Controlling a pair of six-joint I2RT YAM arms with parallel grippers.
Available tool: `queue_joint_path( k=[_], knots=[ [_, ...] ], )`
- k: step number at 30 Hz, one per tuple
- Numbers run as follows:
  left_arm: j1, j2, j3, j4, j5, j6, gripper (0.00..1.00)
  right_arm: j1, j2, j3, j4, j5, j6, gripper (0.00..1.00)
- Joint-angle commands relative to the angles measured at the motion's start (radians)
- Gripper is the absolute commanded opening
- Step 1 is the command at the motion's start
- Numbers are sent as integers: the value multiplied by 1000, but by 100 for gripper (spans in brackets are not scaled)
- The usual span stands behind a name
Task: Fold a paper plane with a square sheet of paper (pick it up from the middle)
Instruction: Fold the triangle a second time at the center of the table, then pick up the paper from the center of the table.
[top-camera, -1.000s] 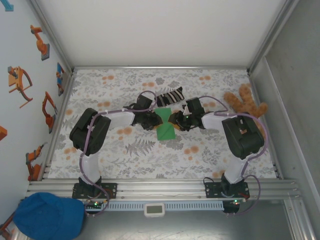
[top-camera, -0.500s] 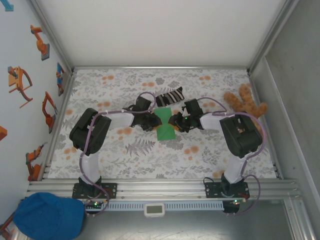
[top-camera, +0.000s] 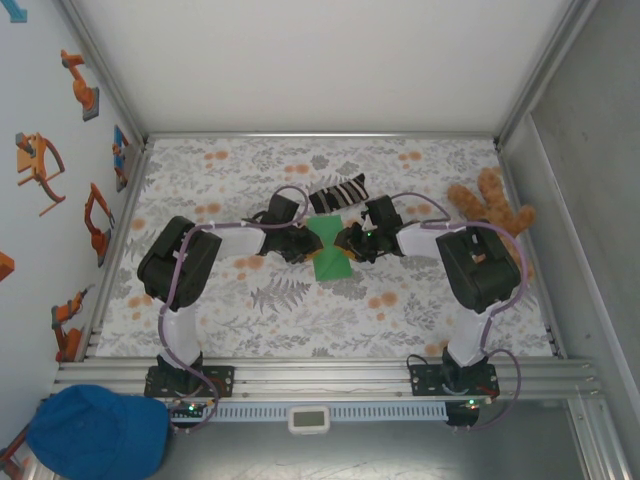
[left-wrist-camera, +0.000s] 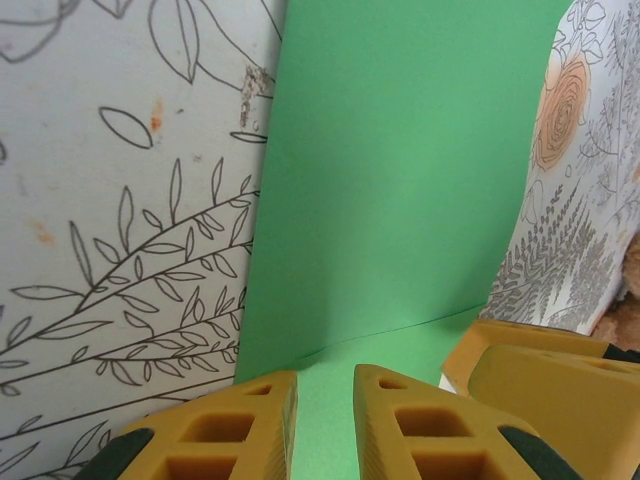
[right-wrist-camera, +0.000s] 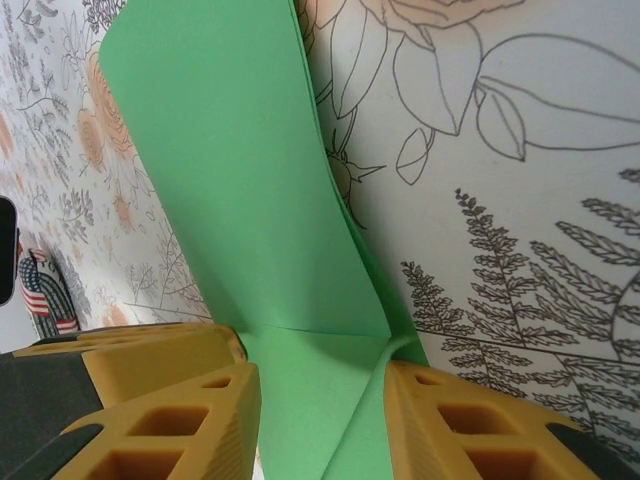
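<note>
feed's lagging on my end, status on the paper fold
Left gripper jaws narrowly apart over green sheet. Right gripper jaws wider, straddling its fold. Striped sock close on far side.

Left arm (top-camera: 180, 262): bulky black joint housings, white tubular links between them.
Right arm (top-camera: 480, 265): same build, black housings on white links.
Cables (top-camera: 232, 226): lilac, one along each arm, looping free near the wrist and near the base.
Bases (top-camera: 188, 380): black mounting blocks, small green lamps lit on the near side.
Left gripper (left-wrist-camera: 325, 420): two yellow-orange fingers (left-wrist-camera: 250, 430), blunt at the tip, moulded with hollow rectangular cells, dark strip on the outer edge.
Right gripper (right-wrist-camera: 320, 420): matching yellow-orange cellular fingers, ribbed inner faces, black housing behind one of them.
</note>
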Motion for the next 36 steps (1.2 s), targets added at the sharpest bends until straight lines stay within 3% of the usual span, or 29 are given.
queue_joint_path(
  k=[1, 21, 32, 36],
  knots=[
    [6, 22, -55, -43, -4, -38, 22, 8, 10, 20, -64, 65, 24, 38],
    [9, 25, -61, -44, -3, -31, 22, 18, 12, -50, 178, -71, 25, 27],
    [10, -4, -48, -35, 9, -8, 23, 19, 15, -65, 205, -65, 19, 1],
    [15, -78, -50, -22, 0, 12, 30, 19, 5, -66, 213, -53, 19, 0]
  ],
)
